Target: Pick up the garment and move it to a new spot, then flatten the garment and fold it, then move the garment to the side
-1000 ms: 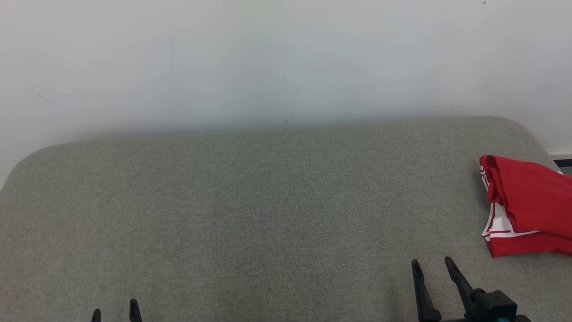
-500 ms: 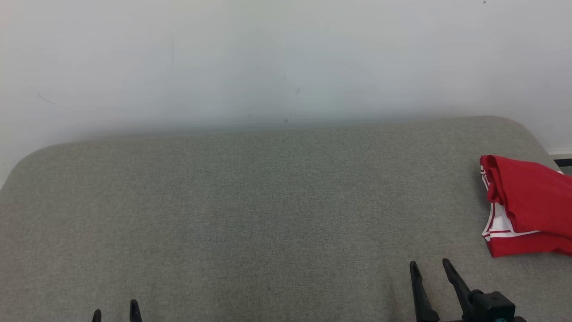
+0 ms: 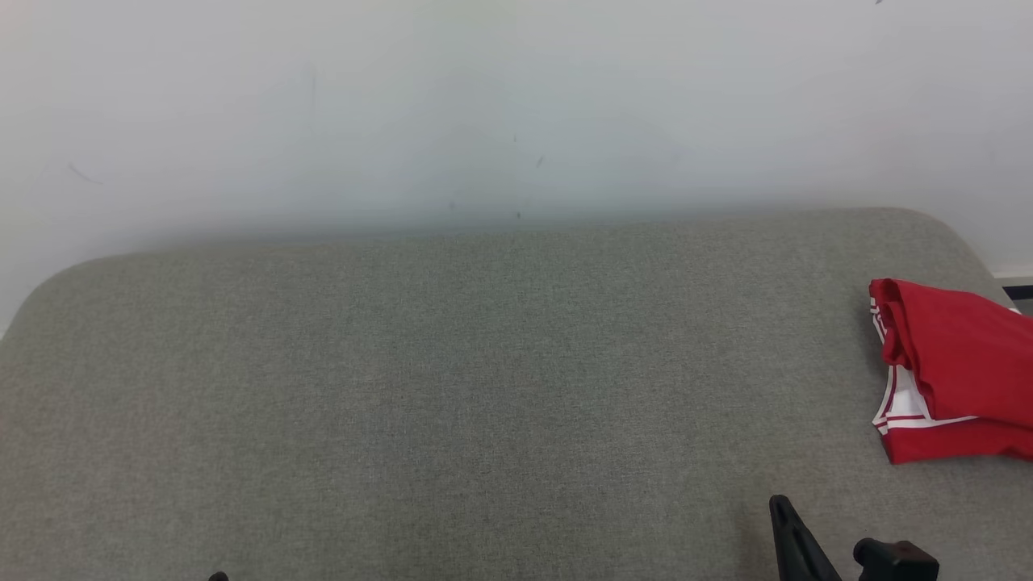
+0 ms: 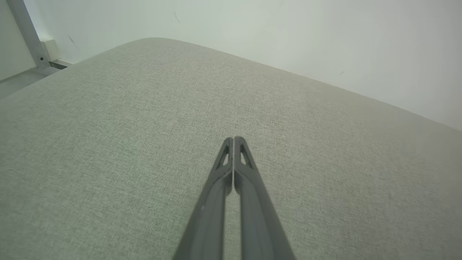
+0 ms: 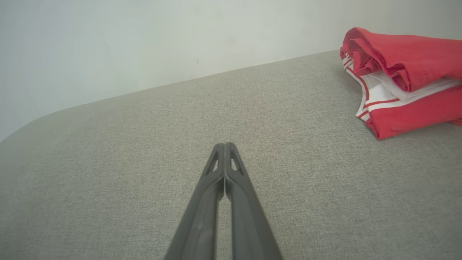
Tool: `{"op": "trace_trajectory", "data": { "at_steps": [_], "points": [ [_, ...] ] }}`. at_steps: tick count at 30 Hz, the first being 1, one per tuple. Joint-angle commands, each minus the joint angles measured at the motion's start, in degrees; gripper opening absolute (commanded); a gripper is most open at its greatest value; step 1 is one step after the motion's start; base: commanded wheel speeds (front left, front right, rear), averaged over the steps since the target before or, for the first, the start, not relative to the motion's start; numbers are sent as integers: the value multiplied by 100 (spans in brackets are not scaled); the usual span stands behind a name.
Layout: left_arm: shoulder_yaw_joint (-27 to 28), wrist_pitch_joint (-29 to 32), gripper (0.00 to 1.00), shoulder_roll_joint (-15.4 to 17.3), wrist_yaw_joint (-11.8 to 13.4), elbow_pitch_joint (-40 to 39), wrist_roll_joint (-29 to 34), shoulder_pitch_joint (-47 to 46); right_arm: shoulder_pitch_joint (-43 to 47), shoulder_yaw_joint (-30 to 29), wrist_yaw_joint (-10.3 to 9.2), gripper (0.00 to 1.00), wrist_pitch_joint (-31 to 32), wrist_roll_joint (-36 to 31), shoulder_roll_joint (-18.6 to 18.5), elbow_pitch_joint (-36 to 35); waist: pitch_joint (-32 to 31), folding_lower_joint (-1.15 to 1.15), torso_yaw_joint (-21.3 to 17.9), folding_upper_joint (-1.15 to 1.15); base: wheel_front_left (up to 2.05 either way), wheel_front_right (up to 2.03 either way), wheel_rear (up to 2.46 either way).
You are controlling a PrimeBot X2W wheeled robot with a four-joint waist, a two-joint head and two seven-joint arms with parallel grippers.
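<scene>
The red garment (image 3: 952,371) lies folded in a compact pile at the far right edge of the grey cushion (image 3: 484,363). So in my judgement the picking up, flattening, folding and moving aside are already done, and almost nothing is left. The left claw (image 4: 234,139) and the right claw (image 5: 224,144) are both fully closed, fingers pressed together and holding nothing, over bare cushion and apart from the garment.

Left claw (image 4: 234,139): two long dark grey fingers (image 4: 249,202), matte, tapering to slim tips, a triangular cut-out near each tip. Right claw (image 5: 224,144): same build. Black blocky mount (image 3: 896,558) at base of right fingers.
</scene>
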Motion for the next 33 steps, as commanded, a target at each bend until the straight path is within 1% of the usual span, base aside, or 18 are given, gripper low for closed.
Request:
{"op": "trace_trajectory", "data": {
  "at_steps": [1,8,9,19,33],
  "points": [
    [30,75,0,21,-47,-78,-359,-173,-159,-27,0,0,57,385,2,-86,5,0,5,0,0,0,0],
    [30,242,0,24,-105,-97,-1055,-286,-240,-47,0,0,187,1159,2,-105,21,0,18,0,0,0,0],
    [30,242,0,24,-105,-97,-1055,-286,-240,-47,0,0,187,1159,2,-105,21,0,18,0,0,0,0],
    [48,477,0,29,-180,-100,-1953,-453,-360,-88,0,0,369,2158,3,-110,44,0,38,0,0,0,0],
    [79,775,0,36,-275,-93,-3043,-664,-517,-146,1,0,602,3373,4,-107,76,0,66,0,0,0,0]
  ]
}}
